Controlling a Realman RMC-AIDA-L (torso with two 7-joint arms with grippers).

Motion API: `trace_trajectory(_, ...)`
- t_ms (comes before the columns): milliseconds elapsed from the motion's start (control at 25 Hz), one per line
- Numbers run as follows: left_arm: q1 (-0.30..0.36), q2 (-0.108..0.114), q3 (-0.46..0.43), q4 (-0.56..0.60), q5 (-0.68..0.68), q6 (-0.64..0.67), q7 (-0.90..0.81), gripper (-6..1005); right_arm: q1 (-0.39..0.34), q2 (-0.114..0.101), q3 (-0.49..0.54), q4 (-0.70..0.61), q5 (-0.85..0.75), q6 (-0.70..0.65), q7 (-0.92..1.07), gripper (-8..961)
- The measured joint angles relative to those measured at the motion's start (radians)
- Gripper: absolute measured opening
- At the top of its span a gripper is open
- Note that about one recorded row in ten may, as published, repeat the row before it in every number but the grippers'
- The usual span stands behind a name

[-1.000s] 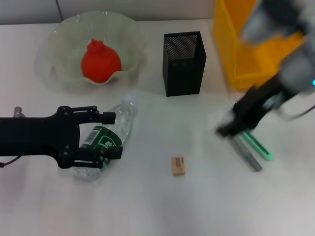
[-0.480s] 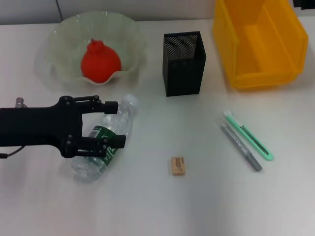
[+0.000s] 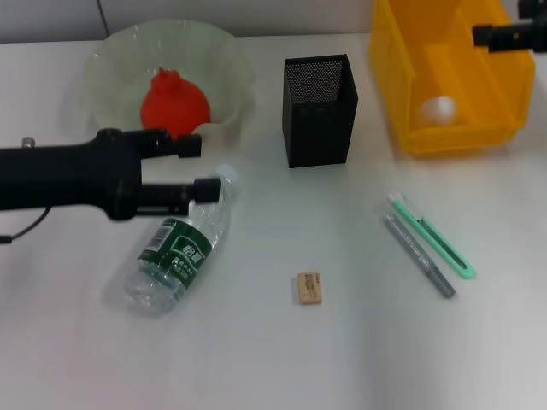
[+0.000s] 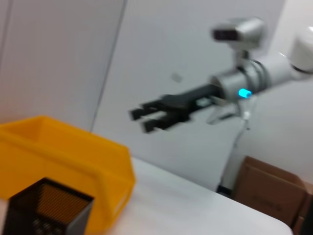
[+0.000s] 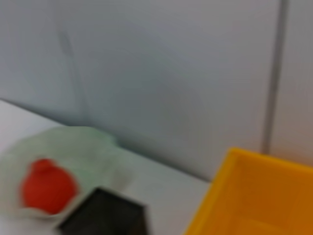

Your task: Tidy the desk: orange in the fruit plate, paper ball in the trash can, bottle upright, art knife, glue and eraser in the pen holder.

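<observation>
The left jaws [image 3: 195, 167] stood apart with nothing between them, raised over the cap end of the bottle [image 3: 177, 250]; the right jaws [image 3: 480, 35], over the far corner of the yellow bin [image 3: 402, 94], also looked parted in the left wrist view [image 4: 146, 120].

We saw a white surface [image 3: 282, 359] carrying everything, with a pale wall behind it in both wrist views and a cardboard box [image 4: 266, 188] standing off beyond the surface's edge. The yellow bin sat at the far right, and inside it lay a white paper ball [image 3: 436, 108]. At the far left sat the translucent fruit plate [image 3: 222, 60] with the red-orange fruit [image 3: 173, 107] in it. The black mesh pen holder [image 3: 319, 109] stood upright between plate and bin.

The bottle lay on its side, its long axis diagonal: the cap pointed away and to the right, toward the pen holder, and the base pointed to the near left. Its green label faced up.

To the right, the green art knife [image 3: 432, 234] and a grey pen-like stick [image 3: 419, 255], perhaps the glue, lay just beside each other and nearly parallel, both slanting from far left to near right. The small tan eraser [image 3: 309, 288] lay flat between bottle and knife, apart from both.
</observation>
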Motion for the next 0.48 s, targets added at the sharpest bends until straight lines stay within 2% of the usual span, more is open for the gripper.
trace_trajectory(40,0.000,-0.009,0.001,0.039,0.014,-0.017,-0.059,812,-0.022,-0.001,0.003,-0.001,0.051,-0.025,-0.025,846)
trace_trajectory(120,-0.004,-0.027,0.009,0.128,0.068,-0.059,-0.183,812,-0.105,-0.003,0.012,0.022,0.228,-0.145,-0.152,846)
trace_trajectory(200,-0.016,-0.041,0.044,0.229,0.160,-0.115,-0.345,812,-0.131,-0.003,0.014,0.044,0.284,-0.183,-0.201,845)
trace_trajectory(280,-0.028,-0.041,0.087,0.269,0.203,-0.152,-0.439,812,-0.172,-0.004,0.017,0.105,0.368,-0.239,-0.312,845)
trace_trajectory(320,-0.036,-0.041,0.112,0.282,0.214,-0.168,-0.483,812,-0.193,-0.005,0.025,0.179,0.416,-0.264,-0.410,845)
trace_trajectory(360,-0.050,-0.040,0.135,0.293,0.219,-0.190,-0.537,812,-0.193,-0.005,0.025,0.179,0.416,-0.264,-0.410,845)
trace_trajectory(480,-0.079,-0.039,0.136,0.294,0.230,-0.214,-0.592,812,-0.183,-0.017,0.059,0.291,0.433,-0.294,-0.492,845)
